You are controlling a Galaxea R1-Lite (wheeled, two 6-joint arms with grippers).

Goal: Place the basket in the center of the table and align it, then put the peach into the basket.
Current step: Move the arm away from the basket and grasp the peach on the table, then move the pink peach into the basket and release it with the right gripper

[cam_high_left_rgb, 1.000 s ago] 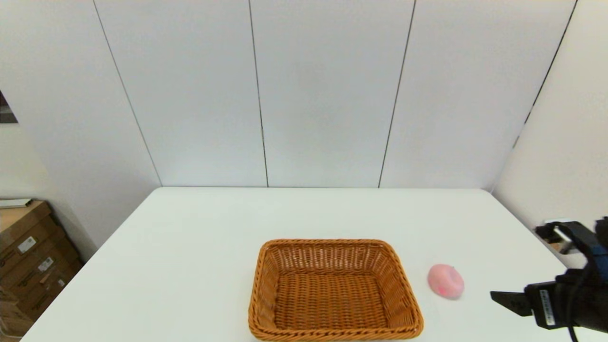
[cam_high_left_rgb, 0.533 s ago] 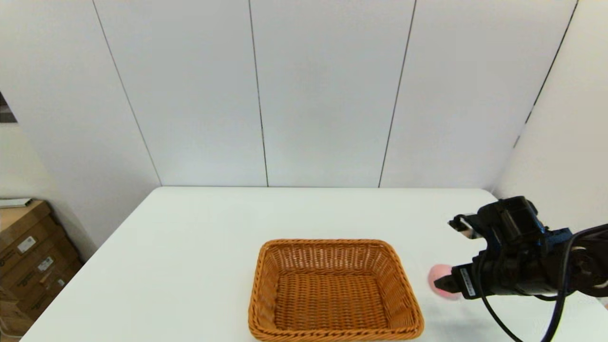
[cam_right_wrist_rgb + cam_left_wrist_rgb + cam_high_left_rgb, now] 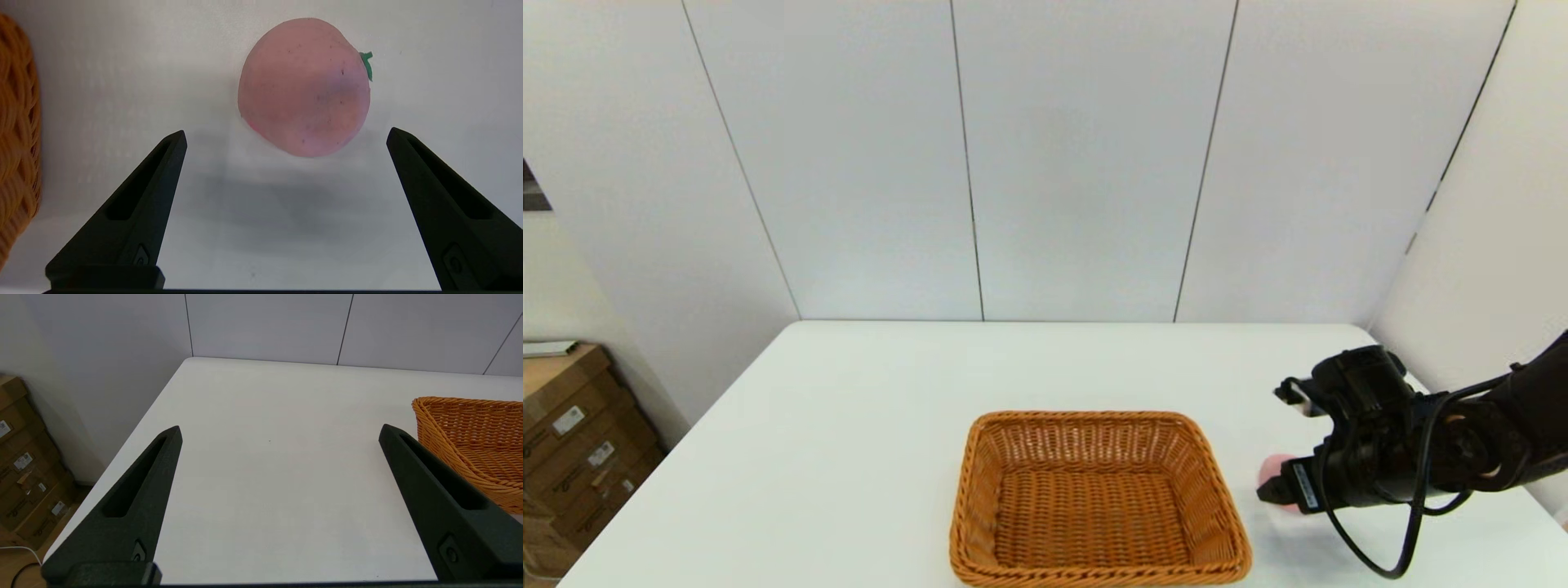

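White table [image 3: 849,457] before panelled wall [image 3: 1078,163]: right gripper [image 3: 286,139] fingers spread above peach [image 3: 304,87].

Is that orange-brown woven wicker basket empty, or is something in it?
Empty: the wicker basket shows only bare weave; the pale pink peach lies outside.

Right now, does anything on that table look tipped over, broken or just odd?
Nothing stands out. The basket sits upright and square on the table, with nothing in it. The peach lies whole beside it, dark-speckled, with the right gripper above it, jaws open.
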